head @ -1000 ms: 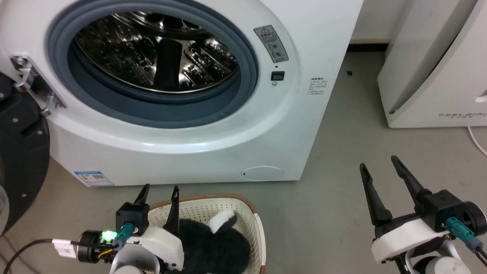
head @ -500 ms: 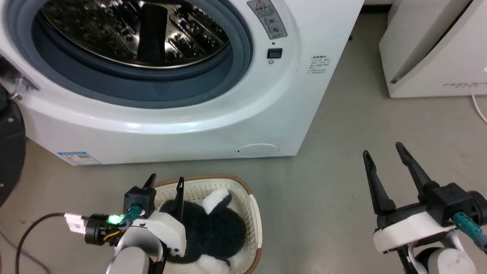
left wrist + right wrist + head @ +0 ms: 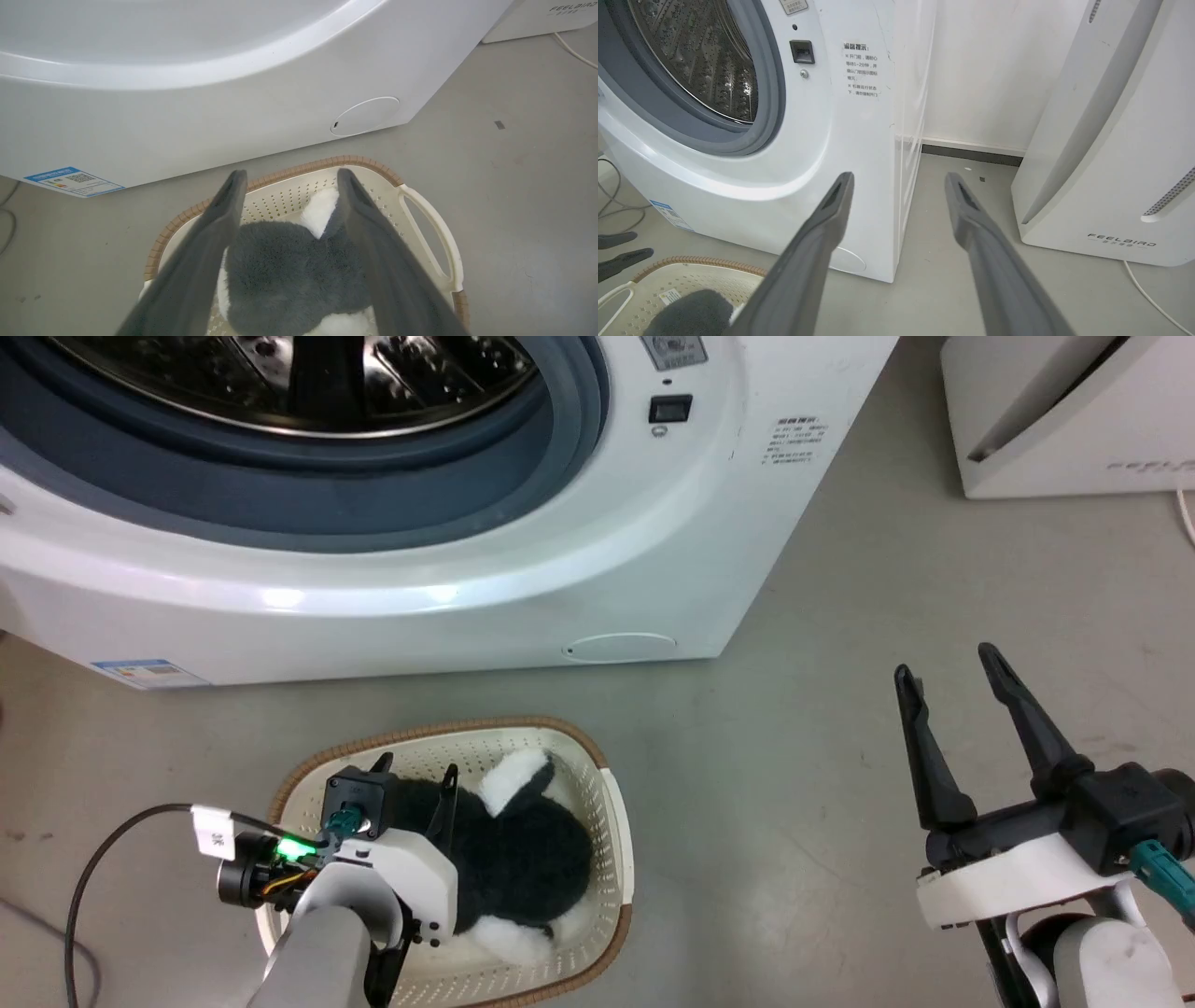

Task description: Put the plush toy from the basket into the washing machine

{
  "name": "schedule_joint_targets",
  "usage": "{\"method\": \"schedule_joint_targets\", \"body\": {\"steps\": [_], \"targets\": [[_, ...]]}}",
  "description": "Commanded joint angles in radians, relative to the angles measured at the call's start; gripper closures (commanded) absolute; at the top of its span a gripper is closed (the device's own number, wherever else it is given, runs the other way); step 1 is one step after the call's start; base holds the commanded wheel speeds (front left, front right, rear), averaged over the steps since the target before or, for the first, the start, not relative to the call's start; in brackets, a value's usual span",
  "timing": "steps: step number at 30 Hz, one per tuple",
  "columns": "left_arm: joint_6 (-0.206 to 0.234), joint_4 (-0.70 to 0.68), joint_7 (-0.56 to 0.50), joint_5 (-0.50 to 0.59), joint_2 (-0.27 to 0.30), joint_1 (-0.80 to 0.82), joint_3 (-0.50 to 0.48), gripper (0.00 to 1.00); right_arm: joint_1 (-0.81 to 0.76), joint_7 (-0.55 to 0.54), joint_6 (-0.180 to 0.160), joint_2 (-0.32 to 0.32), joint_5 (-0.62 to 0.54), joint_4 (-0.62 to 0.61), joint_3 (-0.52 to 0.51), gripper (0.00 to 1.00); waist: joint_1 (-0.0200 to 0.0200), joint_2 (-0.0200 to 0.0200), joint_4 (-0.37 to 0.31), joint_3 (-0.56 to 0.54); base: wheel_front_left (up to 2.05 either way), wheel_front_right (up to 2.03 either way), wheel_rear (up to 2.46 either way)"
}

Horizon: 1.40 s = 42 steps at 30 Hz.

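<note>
In the head view the washer (image 3: 653,523) stands on the floor (image 3: 794,756), its grey seal (image 3: 280,495) and steel drum (image 3: 373,373) at the top of the picture. Just before it sits the basket (image 3: 616,840), with the toy (image 3: 523,859) lying inside: black fur, one white patch towards the washer and another at the near end. The left hand (image 3: 416,767) is coming down above the basket, over the toy's left part, its fingers spread, a green light (image 3: 297,847) lit at its wrist and a cable (image 3: 103,859) trailing off to the left. The right hand (image 3: 945,663) hangs well apart over bare floor, released and empty, near a white appliance (image 3: 1074,420). In the left wrist view the two fingers straddle the toy's dark body inside the basket rim. They are still above the fur, not touching it, and the hand is not clenched. The basket's white handle (image 3: 434,233) lies to the right, and a round cover (image 3: 364,115) and a blue label (image 3: 70,179) mark the washer's base. In the right wrist view the fingers stand wide with nothing between them, pointing at the gap between washer and appliance. The basket's corner shows at the lower left, holding the toy and a sticker (image 3: 670,295).
</note>
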<state>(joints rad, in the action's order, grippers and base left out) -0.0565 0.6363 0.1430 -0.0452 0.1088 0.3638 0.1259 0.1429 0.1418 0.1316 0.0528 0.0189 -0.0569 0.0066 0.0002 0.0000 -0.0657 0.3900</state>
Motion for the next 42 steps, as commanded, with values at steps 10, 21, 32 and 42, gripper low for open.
{"method": "schedule_joint_targets", "body": {"steps": [10,21,32,42], "targets": [[-0.019,0.179,0.029,-0.004,0.017,0.122,0.048,0.00,0.043,0.032,-0.001,-0.002,0.012,-0.027,0.003,0.00,-0.0002,0.0000,-0.017,0.090,0.00,0.00,0.00],[-0.032,0.339,0.003,0.005,0.052,0.262,0.115,0.00,0.087,0.059,-0.001,-0.002,0.039,-0.066,0.020,0.00,-0.0002,0.0000,-0.058,0.222,0.00,0.00,0.00],[-0.041,0.449,-0.029,0.015,0.081,0.376,0.175,0.00,0.121,0.080,-0.001,-0.002,0.085,-0.105,0.018,0.00,-0.0002,0.0000,-0.086,0.343,0.00,0.00,0.00],[-0.049,0.555,-0.062,0.039,0.122,0.495,0.249,0.00,0.151,0.101,-0.001,-0.002,0.111,-0.112,0.027,0.00,-0.0002,0.0000,-0.117,0.433,0.00,0.00,0.00]]}}
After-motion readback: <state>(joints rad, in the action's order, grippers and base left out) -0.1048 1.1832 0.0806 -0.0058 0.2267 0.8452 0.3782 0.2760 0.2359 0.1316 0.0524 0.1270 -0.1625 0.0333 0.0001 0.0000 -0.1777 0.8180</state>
